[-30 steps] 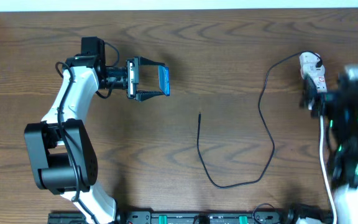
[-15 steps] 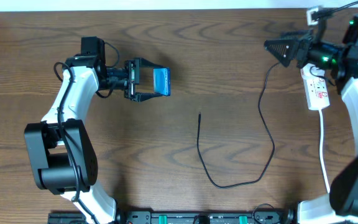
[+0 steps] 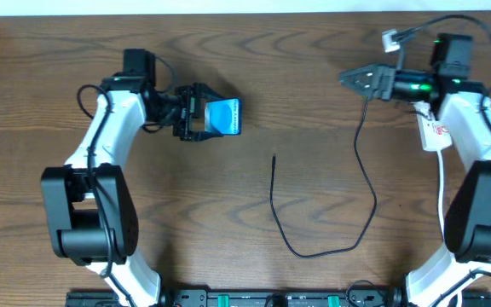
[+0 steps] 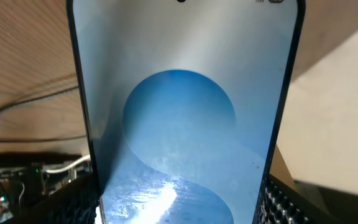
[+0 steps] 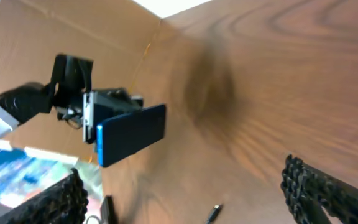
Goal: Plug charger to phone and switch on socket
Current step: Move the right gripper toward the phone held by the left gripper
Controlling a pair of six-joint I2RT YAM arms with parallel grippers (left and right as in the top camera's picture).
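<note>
Above table [image 3: 228,213] | left pincer [image 3: 214,118] grips phone [image 3: 227,117] | right pincer [image 3: 354,78] spread, pointing left

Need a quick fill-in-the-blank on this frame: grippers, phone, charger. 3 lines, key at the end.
1. The left gripper is shut on the ___.
2. The right gripper holds nothing, and its fingers are ___.
3. The charger lying on the table is a thin cable, ___ in colour.
Missing words: phone; open; black.
</note>
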